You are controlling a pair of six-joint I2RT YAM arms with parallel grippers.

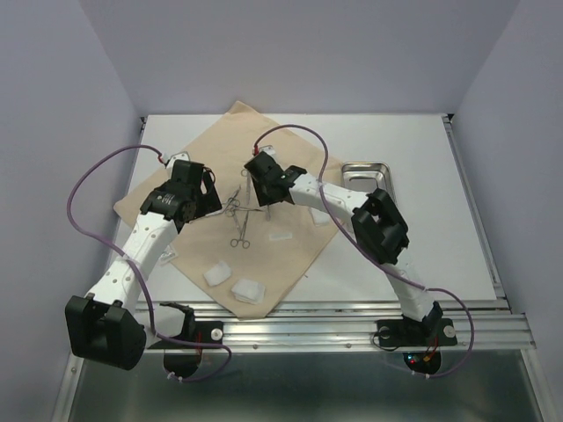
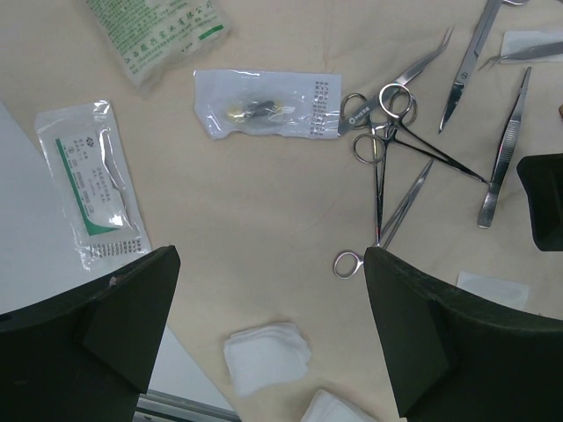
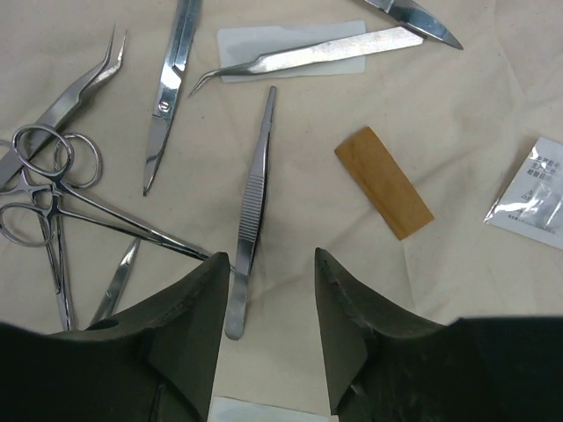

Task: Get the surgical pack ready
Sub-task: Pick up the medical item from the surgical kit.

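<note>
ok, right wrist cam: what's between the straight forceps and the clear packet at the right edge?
A tan flat strip, lying diagonally on the cloth, apart from the straight forceps and the clear packet. Shows in the right wrist view.

Robotics lab booth — plain pale walls (image 1: 290, 53), white table (image 1: 422, 158), aluminium base rail (image 1: 308, 332)

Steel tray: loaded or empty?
Empty, as far as visible: steel tray shows bare metal; the instruments lie on the cloth.
</note>
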